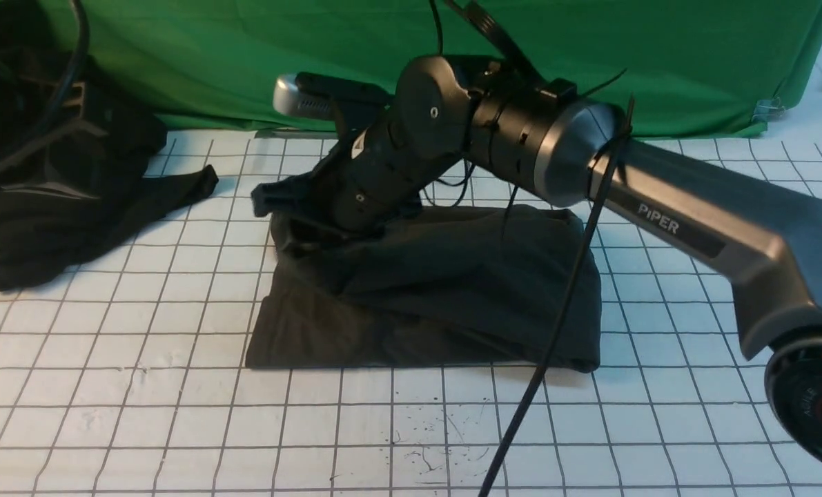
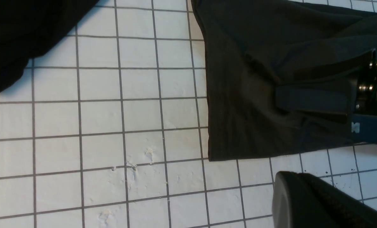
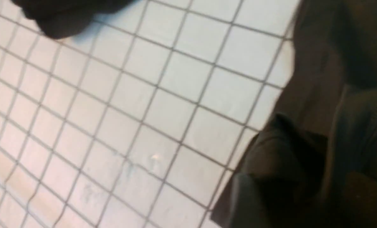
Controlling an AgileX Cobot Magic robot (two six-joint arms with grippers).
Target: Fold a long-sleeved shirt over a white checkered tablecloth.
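Right arm (image 1: 693, 228), claw (image 1: 272, 200) at long-sleeved shirt (image 1: 452, 290) corner

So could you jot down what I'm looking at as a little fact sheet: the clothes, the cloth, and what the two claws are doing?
garment: long-sleeved shirt, folded into a rough rectangle
surface: white checkered tablecloth, ink specks near the front edge
right arm: right gripper at the shirt's far left corner, jaws parted
left arm: left gripper shut, holding nothing, off the shirt
other item: black garment heap, far left, apart from the shirt
backdrop: green cloth
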